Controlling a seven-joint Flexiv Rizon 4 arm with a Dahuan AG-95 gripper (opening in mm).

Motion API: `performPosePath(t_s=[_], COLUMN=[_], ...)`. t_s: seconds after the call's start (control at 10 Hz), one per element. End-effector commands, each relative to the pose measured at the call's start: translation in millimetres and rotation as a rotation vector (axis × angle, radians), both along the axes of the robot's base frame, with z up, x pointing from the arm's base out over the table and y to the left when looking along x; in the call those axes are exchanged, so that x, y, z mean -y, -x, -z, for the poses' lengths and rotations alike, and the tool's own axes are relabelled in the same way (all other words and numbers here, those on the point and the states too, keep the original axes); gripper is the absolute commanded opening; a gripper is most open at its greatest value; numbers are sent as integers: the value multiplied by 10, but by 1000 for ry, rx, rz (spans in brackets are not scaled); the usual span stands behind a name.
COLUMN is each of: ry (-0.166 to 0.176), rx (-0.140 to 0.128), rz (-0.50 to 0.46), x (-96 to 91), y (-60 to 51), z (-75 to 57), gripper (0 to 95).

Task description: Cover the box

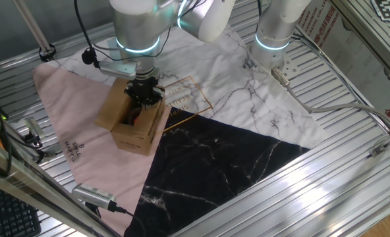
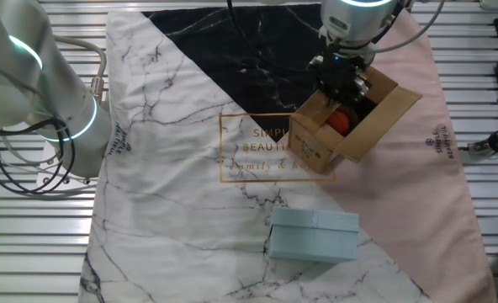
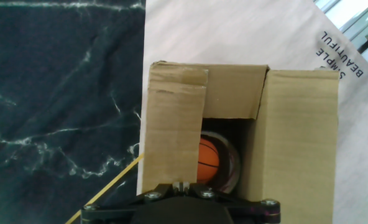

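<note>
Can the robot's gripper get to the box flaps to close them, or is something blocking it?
Probably yes. The gripper hangs right over the open box, and nothing sits between it and the flaps. The pale blue box lies well off to the side.

- The box [image 2: 343,126] is showing plain brown corrugated cardboard, with small dark print on one side.
- A ball [image 3: 207,159] inside it is showing orange with thin dark lines.
- The cloth [image 2: 190,194] is showing three patches: white marble with grey veins, black marble with white veins, and plain pale pink; gold lettering is sitting in a gold frame.
- A closed case [image 2: 314,236] is showing pale blue-grey.
- The gripper [image 1: 144,93] is showing black.
</note>
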State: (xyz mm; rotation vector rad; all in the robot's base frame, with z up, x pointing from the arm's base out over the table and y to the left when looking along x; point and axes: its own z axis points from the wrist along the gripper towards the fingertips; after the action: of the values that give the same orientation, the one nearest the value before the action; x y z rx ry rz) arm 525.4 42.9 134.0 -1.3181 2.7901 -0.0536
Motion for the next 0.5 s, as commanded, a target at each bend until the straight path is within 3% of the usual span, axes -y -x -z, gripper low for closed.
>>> performPosePath(t_s=[0.1,0.3,0.5], ry=[-6,-2,-4], rx=[1,-8,-7], rz=[1,7,8], x=[-9,-33,-30], y=[2,17,15], z=[-22,-121,-108], gripper=[0,0,0])
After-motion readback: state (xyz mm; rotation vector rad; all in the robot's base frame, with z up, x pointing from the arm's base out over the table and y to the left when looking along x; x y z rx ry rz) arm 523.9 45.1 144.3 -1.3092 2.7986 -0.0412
